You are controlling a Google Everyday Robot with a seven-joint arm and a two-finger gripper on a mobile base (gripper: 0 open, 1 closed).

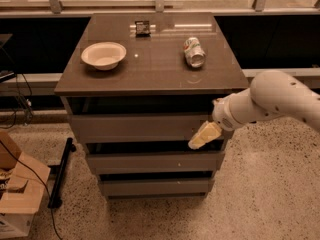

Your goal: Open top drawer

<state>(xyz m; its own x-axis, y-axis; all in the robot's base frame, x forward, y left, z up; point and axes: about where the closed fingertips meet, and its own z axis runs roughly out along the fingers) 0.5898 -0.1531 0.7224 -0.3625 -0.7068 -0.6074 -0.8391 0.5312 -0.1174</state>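
The top drawer (135,128) is the widest of three plain grey-brown, handle-less fronts under the glossy cabinet top (150,64). It sits nearly flush with a dark gap above it. My gripper (202,136), with pale yellowish fingers, is at the drawer front's lower right corner, in front of the gap above the middle drawer (150,162). The white arm (270,104) reaches in from the right. The smallest drawer (150,186) is lowest.
On the cabinet top stand a white bowl (103,55), a tipped-over can (194,52) and a small dark packet (142,28). A cardboard box (17,194) and a black bar (60,171) lie on the speckled floor at left. A dark ledge runs behind.
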